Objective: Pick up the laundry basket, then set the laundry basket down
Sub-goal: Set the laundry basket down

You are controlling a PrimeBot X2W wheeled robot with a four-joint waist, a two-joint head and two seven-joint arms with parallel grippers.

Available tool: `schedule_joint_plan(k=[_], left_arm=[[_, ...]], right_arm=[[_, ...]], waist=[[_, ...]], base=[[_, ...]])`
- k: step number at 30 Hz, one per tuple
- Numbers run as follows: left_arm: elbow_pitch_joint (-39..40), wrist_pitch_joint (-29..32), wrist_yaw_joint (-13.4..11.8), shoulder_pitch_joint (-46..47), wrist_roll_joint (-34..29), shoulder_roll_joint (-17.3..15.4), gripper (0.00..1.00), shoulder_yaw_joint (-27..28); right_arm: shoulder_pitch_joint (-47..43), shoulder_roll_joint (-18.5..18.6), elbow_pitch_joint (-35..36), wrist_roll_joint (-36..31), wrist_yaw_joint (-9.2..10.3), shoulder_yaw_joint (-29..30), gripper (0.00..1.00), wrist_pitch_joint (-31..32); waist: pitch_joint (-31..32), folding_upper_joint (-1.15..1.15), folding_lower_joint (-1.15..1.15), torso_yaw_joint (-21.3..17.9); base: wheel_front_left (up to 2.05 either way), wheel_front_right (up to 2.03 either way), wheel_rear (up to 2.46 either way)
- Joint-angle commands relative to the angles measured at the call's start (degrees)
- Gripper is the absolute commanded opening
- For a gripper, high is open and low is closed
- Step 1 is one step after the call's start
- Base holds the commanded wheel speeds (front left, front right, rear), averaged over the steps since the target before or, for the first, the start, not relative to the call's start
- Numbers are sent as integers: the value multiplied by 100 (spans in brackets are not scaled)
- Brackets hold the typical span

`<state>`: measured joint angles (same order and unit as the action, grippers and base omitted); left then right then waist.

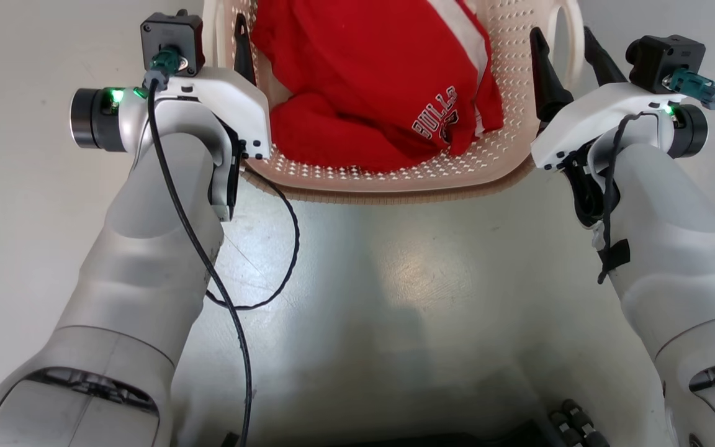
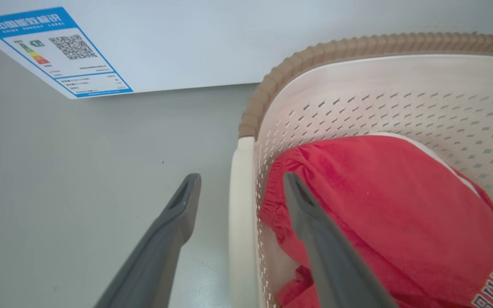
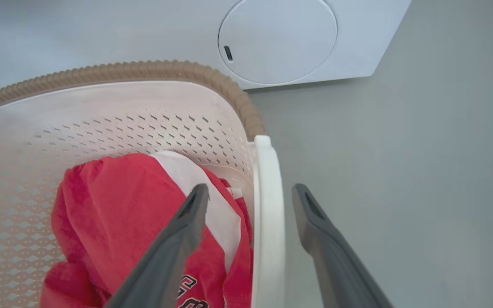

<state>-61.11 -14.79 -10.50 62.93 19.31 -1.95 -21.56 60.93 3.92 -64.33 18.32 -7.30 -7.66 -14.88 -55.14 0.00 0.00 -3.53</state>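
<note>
The laundry basket (image 1: 395, 186) stands on the floor just ahead of me, cream, perforated and brown-rimmed, with a red garment (image 1: 370, 81) inside. My left gripper (image 1: 224, 37) is open at the basket's left side. In the left wrist view, the left gripper (image 2: 241, 179) has one finger outside and one over the garment, with the white loop handle (image 2: 241, 222) between them, untouched. My right gripper (image 1: 561, 34) is open astride the right handle (image 1: 575, 37). From the right wrist, that gripper (image 3: 250, 190) shows gaps on both sides of its handle (image 3: 268, 214).
A white washing machine with a round door (image 3: 276, 38) stands right behind the basket, and a blue energy label (image 2: 54, 51) is on its front. Grey glossy floor (image 1: 395, 279) lies between the basket and my base. A black cable (image 1: 283, 248) loops beside my left forearm.
</note>
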Motion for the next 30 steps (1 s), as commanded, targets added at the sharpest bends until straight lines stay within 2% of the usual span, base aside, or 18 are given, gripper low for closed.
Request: schedule_joint_plan(k=[1,7,14,22,26,30], left_arm=[[108,-21,40,-233,-106,-118,100,118],[161,-21,78,-444,-127,-108,100,217],[409,-21,145,-883,-93,-97,100,406],[707,-21,322,-1666,12,-94,100,575],[915,-21,332,-2125,3,-94,100,717],[1106,-21,456,-2709,-78,-93,100,908]], right_arm=[[-361,-104,124,-76,-19,-30,100,-12],[-527,-104,310,-160,-19,61,100,-12],[-905,-104,633,-353,-19,171,100,-12],[-1558,-104,887,-623,-19,232,100,-12],[-1908,-104,987,-810,-19,263,100,-12],[-2337,-104,1152,-957,-19,393,100,-12]], waist=[[106,0,0,-15],[455,0,0,-29],[1173,0,0,-22],[2253,0,0,-57],[2845,0,0,-66],[3577,0,0,-86]], base=[[0,0,0],[0,0,0],[0,0,0],[0,0,0],[0,0,0],[0,0,0]])
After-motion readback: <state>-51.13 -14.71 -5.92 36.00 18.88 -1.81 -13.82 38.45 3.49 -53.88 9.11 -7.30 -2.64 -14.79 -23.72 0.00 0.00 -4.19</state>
